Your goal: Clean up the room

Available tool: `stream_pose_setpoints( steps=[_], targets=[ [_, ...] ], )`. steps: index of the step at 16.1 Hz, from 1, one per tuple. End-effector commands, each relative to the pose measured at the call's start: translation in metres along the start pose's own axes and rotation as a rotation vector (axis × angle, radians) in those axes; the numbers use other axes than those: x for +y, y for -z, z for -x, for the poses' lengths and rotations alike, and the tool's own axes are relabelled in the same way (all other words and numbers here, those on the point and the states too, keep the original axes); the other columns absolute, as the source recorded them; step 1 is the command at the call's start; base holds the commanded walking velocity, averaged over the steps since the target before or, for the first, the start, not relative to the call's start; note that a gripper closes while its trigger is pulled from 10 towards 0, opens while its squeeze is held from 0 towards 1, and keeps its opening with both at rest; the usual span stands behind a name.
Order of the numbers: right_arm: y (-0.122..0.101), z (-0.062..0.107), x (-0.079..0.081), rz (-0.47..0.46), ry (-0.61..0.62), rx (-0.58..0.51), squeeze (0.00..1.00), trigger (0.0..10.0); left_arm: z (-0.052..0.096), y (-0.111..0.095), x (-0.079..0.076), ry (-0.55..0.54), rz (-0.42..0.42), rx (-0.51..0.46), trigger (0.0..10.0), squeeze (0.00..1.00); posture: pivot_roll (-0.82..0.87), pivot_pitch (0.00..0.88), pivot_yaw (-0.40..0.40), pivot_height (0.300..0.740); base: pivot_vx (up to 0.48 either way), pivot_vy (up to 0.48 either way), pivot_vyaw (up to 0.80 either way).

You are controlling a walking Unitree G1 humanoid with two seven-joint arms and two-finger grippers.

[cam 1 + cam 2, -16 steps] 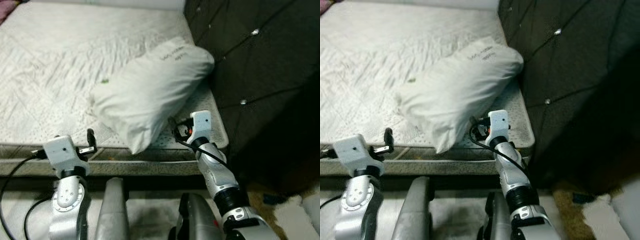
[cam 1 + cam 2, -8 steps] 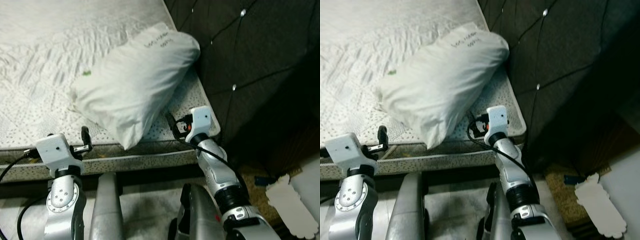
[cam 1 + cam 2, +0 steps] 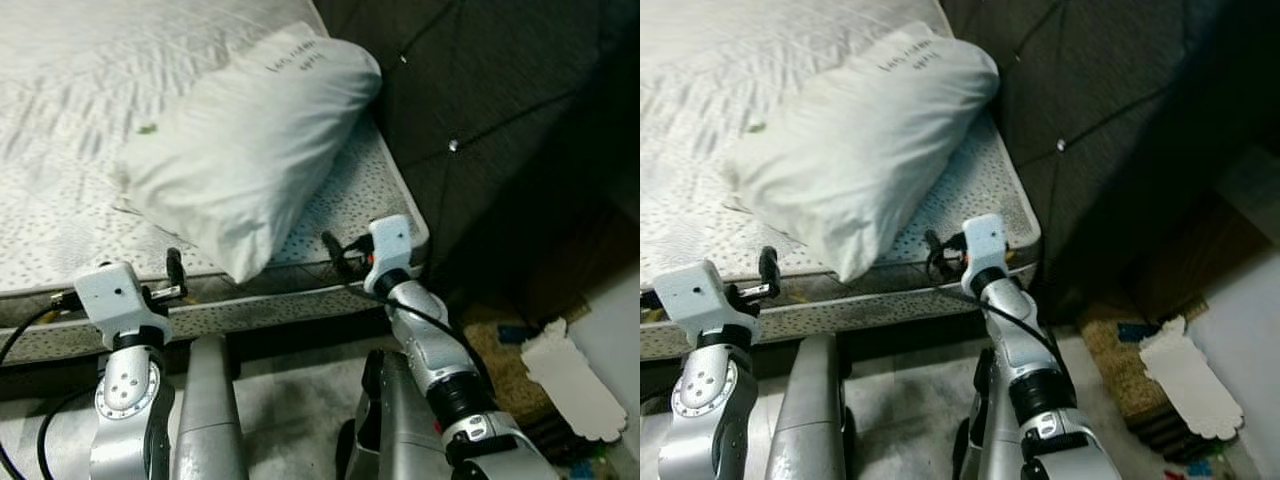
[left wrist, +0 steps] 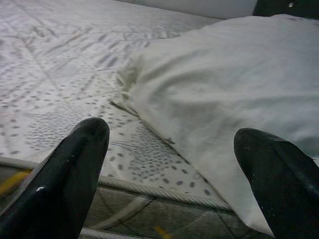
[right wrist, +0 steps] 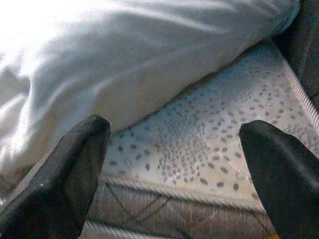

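A white pillow (image 3: pixel 245 150) is lying on the bare speckled mattress (image 3: pixel 60 130), slanting across the corner nearest the dark tufted headboard (image 3: pixel 480 90); its far end, with a line of small printed text, is leaning against or just beside the headboard, and its near end is reaching almost to the mattress edge, so it is sitting crooked rather than squared at the head of the bed, which is probably why it is the object in hand. Both arms are being held forward at mattress height, one to each side of the pillow's near end. The left tool (image 4: pixel 174 174) is hovering just off the mattress edge with its two black fingers (image 4: pixel 70 174) spread wide and nothing between them, the pillow's lower corner lying ahead of the gap. The right tool (image 5: pixel 174 174) is likewise spread and empty, pointing at the strip of mattress beside the pillow's underside, near the headboard corner. Judgement: this is a bracketing stance for taking the pillow from both sides, and no contact is being made yet. A small green speck (image 3: pixel 147 128) is lying on the pillow's far left edge. On the floor by the robot's right, a white scalloped-edge piece (image 3: pixel 565 380) and a brown mat (image 3: pixel 505 365) are lying near the head of the bed, possibly further items for tidying.
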State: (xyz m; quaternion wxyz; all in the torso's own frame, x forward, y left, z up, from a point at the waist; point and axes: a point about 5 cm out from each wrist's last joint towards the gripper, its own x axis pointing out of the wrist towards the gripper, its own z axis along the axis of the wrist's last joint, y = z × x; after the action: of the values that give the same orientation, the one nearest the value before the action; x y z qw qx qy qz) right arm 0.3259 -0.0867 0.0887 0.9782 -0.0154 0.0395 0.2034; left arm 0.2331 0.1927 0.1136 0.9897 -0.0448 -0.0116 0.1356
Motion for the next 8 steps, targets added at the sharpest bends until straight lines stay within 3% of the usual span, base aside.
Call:
stream_pose_setpoints(
  steps=[1,3,8],
  targets=[
    [-0.0019,-0.0022,-0.0002,0.023,-0.026,0.008,0.0,10.0,-0.0002,-0.0041,-0.003,0.02,0.011,-0.02,10.0,0.0,0.17,0.144,-0.084,0.525,0.356,0.0,0.0],
    [-0.0028,-0.0026,0.0013,0.034,-0.037,0.002,0.0,10.0,-0.0003,-0.0043,-0.0038,0.024,0.012,-0.021,10.0,0.0,0.17,0.142,-0.084,0.525,0.379,0.0,0.8],
    [-0.0019,-0.0035,0.0007,0.023,-0.033,0.013,0.0,10.0,-0.0017,-0.0035,-0.0048,0.028,0.013,-0.014,10.0,0.0,0.17,0.136,-0.081,0.525,0.353,0.0,0.0]
  ],
)
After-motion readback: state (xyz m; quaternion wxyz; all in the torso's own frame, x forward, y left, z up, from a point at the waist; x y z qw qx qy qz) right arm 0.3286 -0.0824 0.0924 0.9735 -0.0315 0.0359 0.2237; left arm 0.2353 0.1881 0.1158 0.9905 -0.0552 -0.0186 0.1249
